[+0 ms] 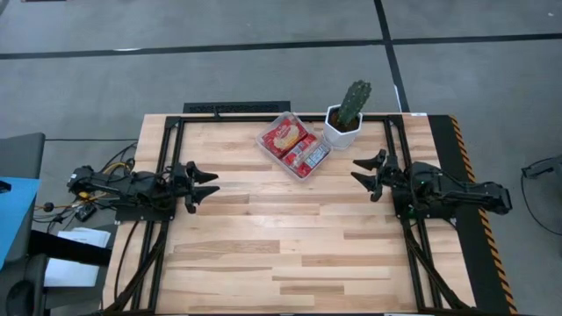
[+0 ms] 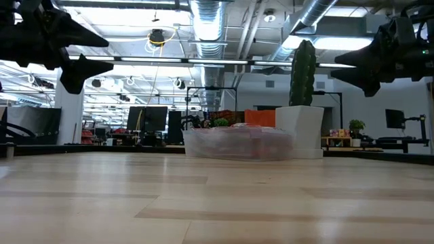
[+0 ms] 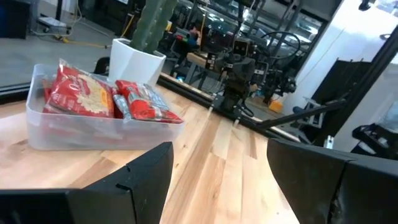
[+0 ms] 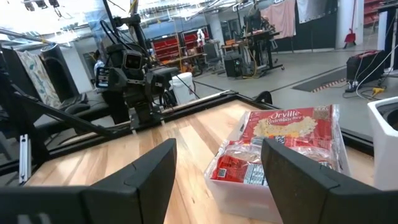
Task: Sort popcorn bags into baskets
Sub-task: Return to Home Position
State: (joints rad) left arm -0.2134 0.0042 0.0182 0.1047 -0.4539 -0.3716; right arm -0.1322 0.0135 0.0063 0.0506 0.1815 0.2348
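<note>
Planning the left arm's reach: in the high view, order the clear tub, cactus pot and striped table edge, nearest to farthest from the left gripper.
From the left gripper:
1. Clear tub, table's far middle.
2. Cactus pot, right of the tub.
3. Striped table edge, far right.

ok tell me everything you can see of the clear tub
The clear tub is a shallow, see-through plastic rectangle with rounded corners, sitting flat and turned at an angle near the table's far edge, close beside the white cactus pot. Red popcorn bags fill it, piled above the rim. The left tool and right tool both hang clear of it.
</note>
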